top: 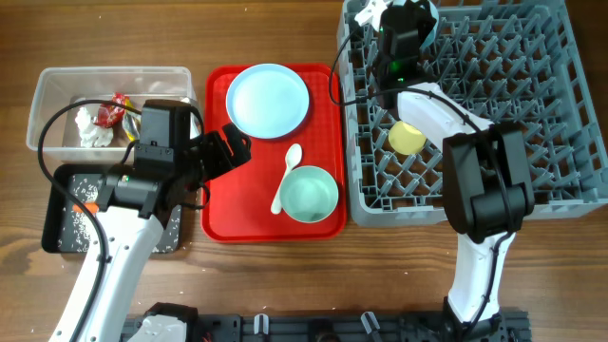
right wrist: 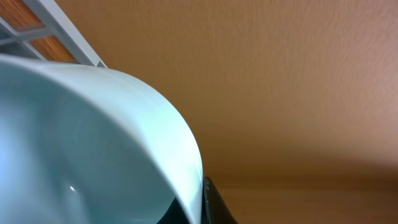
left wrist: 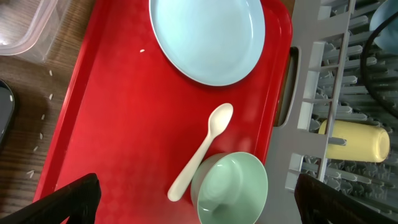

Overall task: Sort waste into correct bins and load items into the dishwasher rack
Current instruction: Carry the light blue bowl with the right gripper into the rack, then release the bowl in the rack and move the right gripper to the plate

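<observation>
We see the left hand [top: 231,149] hovering over the left edge of the red tray [top: 220,217], its two fingers spread wide and holding nothing. On that tray lie three of the dishes. The pale blue plate [top: 268,100] sits at the far end. The white spoon [top: 286,178] lies in the middle, with its handle end touching the green bowl [top: 310,194], which stands upright at the near right corner.

The right hand [top: 405,28] reaches over the far left corner of the grey dishwasher rack [top: 560,142], which stands just beside the red tray on the wooden worktop [top: 285,285]. Its fingers are pressed together on the rim of a blue bowl [right wrist: 93,137], which fills most of the right wrist view (we cannot tell whether the bowl touches the pegs). The yellow cup [top: 408,138] stands upside down among the pegs in the left part of the rack.

To the left of the red tray we find the clear tub [top: 52,95], with the crumpled white tissue [top: 88,126] and a red wrapper [top: 112,112] inside it. The black tray [top: 57,223] lies just in front of the tub, partly hidden under the left arm, with white specks scattered in it. A few rice grains [left wrist: 40,118] lie on the bare wood beside the red tray's left edge.
</observation>
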`<state>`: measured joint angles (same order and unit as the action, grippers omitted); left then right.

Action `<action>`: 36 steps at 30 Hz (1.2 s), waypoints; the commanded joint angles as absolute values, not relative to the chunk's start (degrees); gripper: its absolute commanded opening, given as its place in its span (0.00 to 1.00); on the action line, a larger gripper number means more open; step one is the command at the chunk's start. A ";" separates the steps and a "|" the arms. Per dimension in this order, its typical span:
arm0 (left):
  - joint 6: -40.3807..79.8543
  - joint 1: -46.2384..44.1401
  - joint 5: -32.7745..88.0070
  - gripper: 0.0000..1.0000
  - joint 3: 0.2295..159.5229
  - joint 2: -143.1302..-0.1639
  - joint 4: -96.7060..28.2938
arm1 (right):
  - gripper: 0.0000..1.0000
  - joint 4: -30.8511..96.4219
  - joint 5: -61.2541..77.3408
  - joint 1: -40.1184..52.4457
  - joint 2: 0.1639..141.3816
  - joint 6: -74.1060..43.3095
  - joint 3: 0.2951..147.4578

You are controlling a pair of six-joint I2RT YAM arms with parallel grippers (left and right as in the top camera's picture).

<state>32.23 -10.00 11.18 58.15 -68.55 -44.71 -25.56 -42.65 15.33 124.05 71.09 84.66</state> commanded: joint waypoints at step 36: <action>31.79 -9.74 10.85 1.00 59.37 -67.51 -44.58 | 1.00 11.90 -40.60 25.54 106.00 25.23 83.77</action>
<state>32.23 -10.00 11.18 58.15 -68.53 -44.71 4.89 -49.34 25.67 109.19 41.89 84.09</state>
